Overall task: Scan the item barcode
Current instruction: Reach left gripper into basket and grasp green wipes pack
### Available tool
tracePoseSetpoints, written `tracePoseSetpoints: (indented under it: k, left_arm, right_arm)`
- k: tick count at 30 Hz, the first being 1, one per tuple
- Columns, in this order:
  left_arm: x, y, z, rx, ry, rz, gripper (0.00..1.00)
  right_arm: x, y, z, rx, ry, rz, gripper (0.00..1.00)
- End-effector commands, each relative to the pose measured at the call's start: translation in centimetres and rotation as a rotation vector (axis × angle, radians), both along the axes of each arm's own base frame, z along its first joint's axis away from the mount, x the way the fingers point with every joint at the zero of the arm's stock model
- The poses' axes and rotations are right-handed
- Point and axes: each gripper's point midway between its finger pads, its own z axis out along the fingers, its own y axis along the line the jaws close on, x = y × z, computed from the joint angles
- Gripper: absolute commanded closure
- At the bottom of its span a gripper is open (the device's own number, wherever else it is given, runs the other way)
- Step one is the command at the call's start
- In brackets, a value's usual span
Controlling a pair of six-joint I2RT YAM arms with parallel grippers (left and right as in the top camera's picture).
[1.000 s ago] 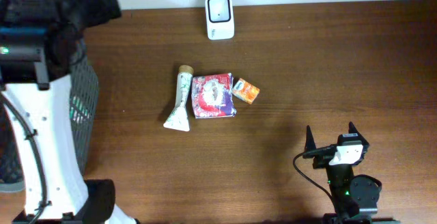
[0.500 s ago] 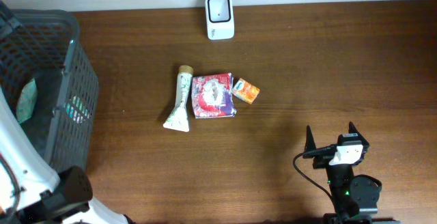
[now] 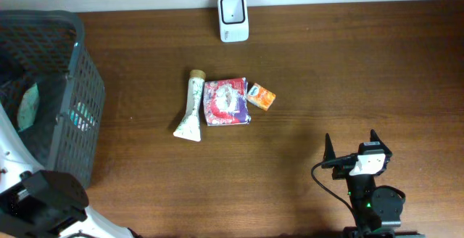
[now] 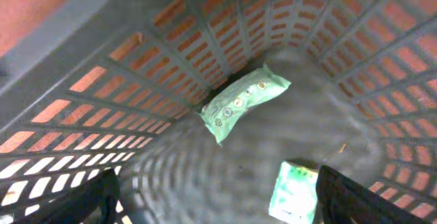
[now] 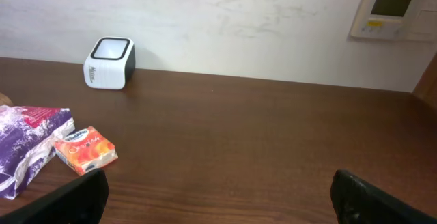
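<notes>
1. The left arm (image 3: 40,202) is running off the overhead view's bottom-left corner.
2. The left gripper (image 4: 213,183) is showing only blurred finger stubs at the bottom edge of its wrist view, and one finger (image 4: 362,200) is covering part of the lower green packet (image 4: 293,190).
3. The purple bag (image 5: 31,142) is being cut by the right wrist view's left edge.
4. Barcodes are appearing too small to make out.

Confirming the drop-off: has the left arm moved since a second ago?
Yes. The left arm has swung toward the frame's left edge, uncovering the dark plastic mesh basket.
</notes>
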Motion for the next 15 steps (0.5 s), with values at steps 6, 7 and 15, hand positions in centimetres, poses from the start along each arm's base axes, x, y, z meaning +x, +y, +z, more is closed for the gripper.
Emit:
tracePoseSetpoints:
  k: [6,7,15]
  left_arm:
    - [-1.3,-0.4,-5.2,-0.015,0.219,-0.173,0.11]
    - [-1.3,-0.5,-5.6,-0.017,0.232,-0.190,0.11]
    - [1.5,-1.3,-8.1,-0.017,0.224,-0.441,0.26]
  right_arm:
    - [0.0,0.0,-0.3,0.010,0.005,-0.004,0.01]
    - [0.0,0.0,-0.3,0.010,0.005,-0.004,0.01]
    - [0.0,0.0,-0.3,0.010,0.005,-0.004,0.01]
